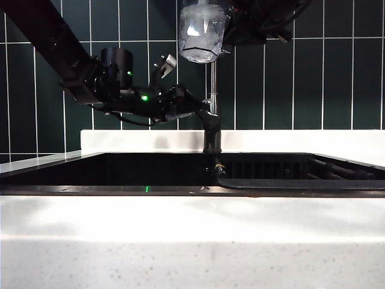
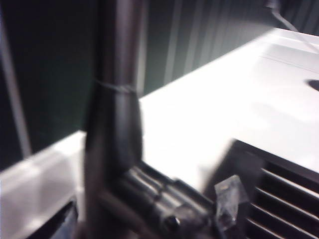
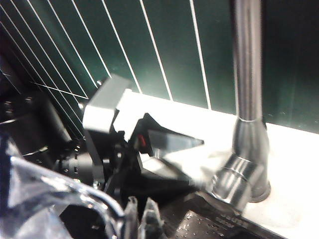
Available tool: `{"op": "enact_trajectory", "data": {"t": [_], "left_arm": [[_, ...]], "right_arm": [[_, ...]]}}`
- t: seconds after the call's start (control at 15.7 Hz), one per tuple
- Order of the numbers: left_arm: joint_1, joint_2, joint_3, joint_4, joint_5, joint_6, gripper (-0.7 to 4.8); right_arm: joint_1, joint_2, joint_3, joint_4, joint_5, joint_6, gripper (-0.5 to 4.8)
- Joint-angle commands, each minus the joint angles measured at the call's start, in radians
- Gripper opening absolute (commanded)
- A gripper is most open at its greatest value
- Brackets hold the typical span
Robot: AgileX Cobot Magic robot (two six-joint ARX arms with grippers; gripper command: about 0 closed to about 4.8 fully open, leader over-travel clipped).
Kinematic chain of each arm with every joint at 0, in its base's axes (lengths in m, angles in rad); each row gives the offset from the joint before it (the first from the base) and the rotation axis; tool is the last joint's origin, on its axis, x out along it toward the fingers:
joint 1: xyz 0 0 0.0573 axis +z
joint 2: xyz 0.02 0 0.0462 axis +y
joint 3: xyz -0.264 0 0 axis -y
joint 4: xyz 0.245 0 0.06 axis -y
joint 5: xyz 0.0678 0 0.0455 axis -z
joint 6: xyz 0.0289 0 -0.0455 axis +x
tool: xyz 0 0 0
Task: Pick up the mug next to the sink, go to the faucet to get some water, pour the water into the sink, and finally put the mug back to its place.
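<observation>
The clear glass mug (image 1: 201, 30) hangs high at the top of the exterior view, in front of the faucet's upper pipe. My right gripper (image 1: 231, 27) holds it from the right. In the right wrist view the right gripper (image 3: 141, 213) is shut, pinching the mug (image 3: 45, 199) at its handle. The faucet (image 1: 212, 90) rises from the counter behind the black sink (image 1: 108, 171). My left gripper (image 1: 201, 109) reaches in from the left to the faucet's lever (image 2: 159, 194). The left gripper (image 2: 149, 214) is open, with one clear fingertip (image 2: 230, 198) on either side of the lever.
A ribbed black rack (image 1: 289, 168) fills the sink's right part. The white speckled countertop (image 1: 192, 241) runs along the front, with a white ledge (image 1: 301, 139) and dark green wall tiles (image 1: 337, 78) behind. The left arm (image 1: 48, 36) slants down from the upper left.
</observation>
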Motion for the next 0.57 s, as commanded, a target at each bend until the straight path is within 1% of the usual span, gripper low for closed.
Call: {"op": "enact_trajectory", "data": {"t": [0.06, 0.13, 0.19, 0.32, 0.51, 0.57], "left_arm": [[0.013, -0.001, 0.005, 0.016, -0.259, 0.003, 3.38], [0.013, -0.001, 0.005, 0.015, -0.248, 0.003, 3.38], [0.013, -0.001, 0.005, 0.016, -0.212, 0.004, 3.39], [0.014, -0.001, 0.005, 0.018, 0.000, 0.022, 3.41], [0.014, -0.001, 0.005, 0.019, 0.151, 0.021, 3.41], [0.014, -0.001, 0.005, 0.019, 0.177, 0.016, 3.41]], "right_arm": [[0.001, -0.009, 0.008, 0.045, -0.004, 0.009, -0.09], [0.001, -0.009, 0.008, 0.046, -0.004, 0.009, -0.09], [0.001, -0.009, 0.008, 0.045, -0.004, 0.009, -0.09], [0.001, -0.009, 0.008, 0.043, -0.004, 0.009, -0.09], [0.001, -0.009, 0.008, 0.042, -0.004, 0.009, -0.09], [0.001, -0.009, 0.008, 0.039, -0.004, 0.008, -0.09]]}}
